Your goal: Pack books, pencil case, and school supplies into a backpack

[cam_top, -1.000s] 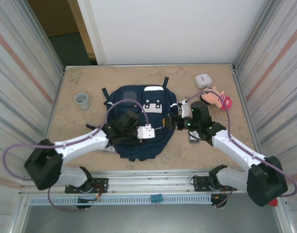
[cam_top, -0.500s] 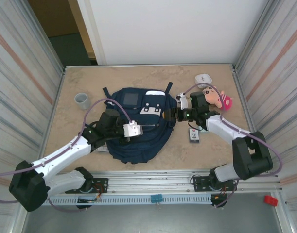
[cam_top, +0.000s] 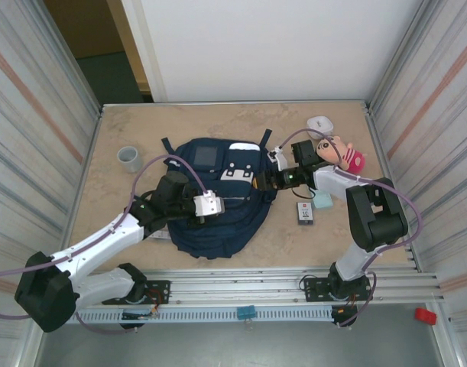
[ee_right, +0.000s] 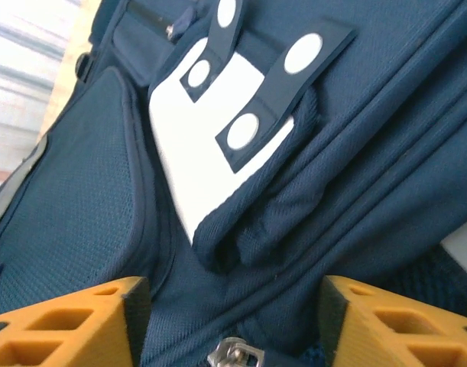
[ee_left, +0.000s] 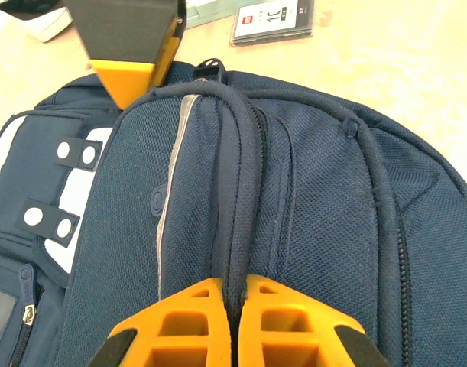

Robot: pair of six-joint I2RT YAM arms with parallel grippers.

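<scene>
navy backpack [cam_top: 218, 225] with white patches and a thin pale stripe lies flat mid-table [cam_top: 134, 222]. left gripper [ee_left: 231, 294] is pinched tight on a dark piping ridge on top of the backpack. right gripper [ee_right: 233, 306] stands apart at its right edge, gripping nothing, a metal zipper pull [ee_right: 235, 355] between its fingers.
</scene>
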